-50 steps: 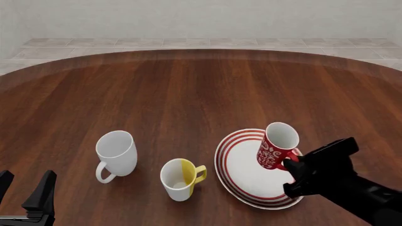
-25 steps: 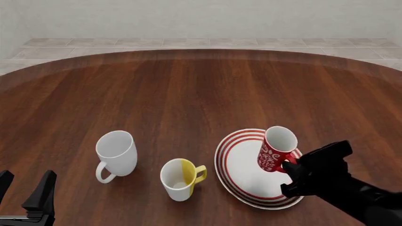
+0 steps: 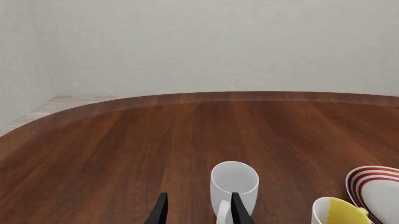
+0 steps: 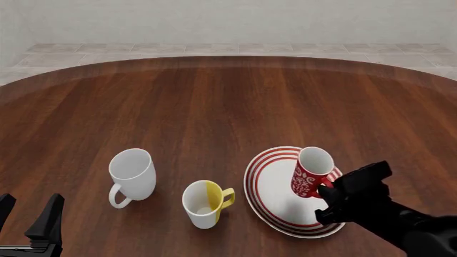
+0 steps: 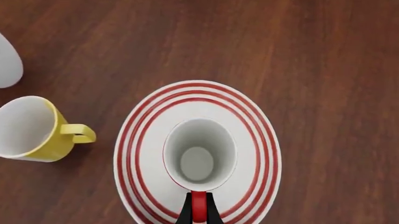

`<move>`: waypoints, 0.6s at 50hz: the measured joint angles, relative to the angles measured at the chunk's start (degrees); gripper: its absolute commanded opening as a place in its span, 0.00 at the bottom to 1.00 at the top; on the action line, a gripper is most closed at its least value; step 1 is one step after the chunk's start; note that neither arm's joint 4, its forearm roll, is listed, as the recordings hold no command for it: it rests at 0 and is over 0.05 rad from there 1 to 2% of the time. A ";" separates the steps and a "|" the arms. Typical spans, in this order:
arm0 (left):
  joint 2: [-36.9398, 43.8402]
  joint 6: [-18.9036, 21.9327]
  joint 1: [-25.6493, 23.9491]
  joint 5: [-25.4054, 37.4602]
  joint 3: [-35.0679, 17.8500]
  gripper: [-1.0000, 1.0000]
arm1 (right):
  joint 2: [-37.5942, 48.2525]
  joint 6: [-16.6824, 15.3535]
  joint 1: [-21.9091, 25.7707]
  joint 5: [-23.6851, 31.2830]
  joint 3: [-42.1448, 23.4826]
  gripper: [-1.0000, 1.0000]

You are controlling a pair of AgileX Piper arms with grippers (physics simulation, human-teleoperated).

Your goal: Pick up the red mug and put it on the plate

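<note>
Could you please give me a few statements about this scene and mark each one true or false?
1. The right gripper is shut on the red mug by its handle. True.
2. The red mug is over the bare table, away from the plate. False: it is over the plate, near its middle in the right wrist view.
3. The left gripper holds the white mug. False: it is open and holds nothing; the mug stands beyond it.
4. The yellow mug stands between the white mug and the plate. True.
5. The red mug has liquid in it. False: its white inside looks empty.
</note>
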 measured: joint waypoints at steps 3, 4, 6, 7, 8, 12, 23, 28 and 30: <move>0.00 0.00 0.00 0.00 0.00 1.00 | 0.51 -0.09 -0.05 -0.39 0.01 0.00; 0.00 0.00 0.00 0.00 0.00 1.00 | 0.66 -0.12 -0.07 -0.51 0.02 0.00; 0.00 0.00 0.00 0.00 0.00 1.00 | 0.98 -0.19 -0.09 -0.78 0.05 0.00; 0.00 0.00 0.00 0.00 0.00 1.00 | 1.14 -0.23 -0.12 -0.91 0.06 0.00; 0.00 0.00 0.00 0.00 0.00 1.00 | 1.31 -0.27 -0.13 -1.05 0.08 0.00; 0.00 0.00 0.00 0.00 0.00 1.00 | 1.94 -0.46 -0.22 -1.55 0.15 0.00; 0.00 0.00 0.00 0.00 0.00 1.00 | 3.76 -0.79 -0.30 -2.85 0.08 0.00; 0.00 0.00 0.00 0.00 0.00 1.00 | 4.76 -0.94 -0.23 -3.60 0.03 0.00; 0.00 0.00 0.00 0.00 0.00 1.00 | 5.23 -1.01 -0.22 -3.97 0.03 0.00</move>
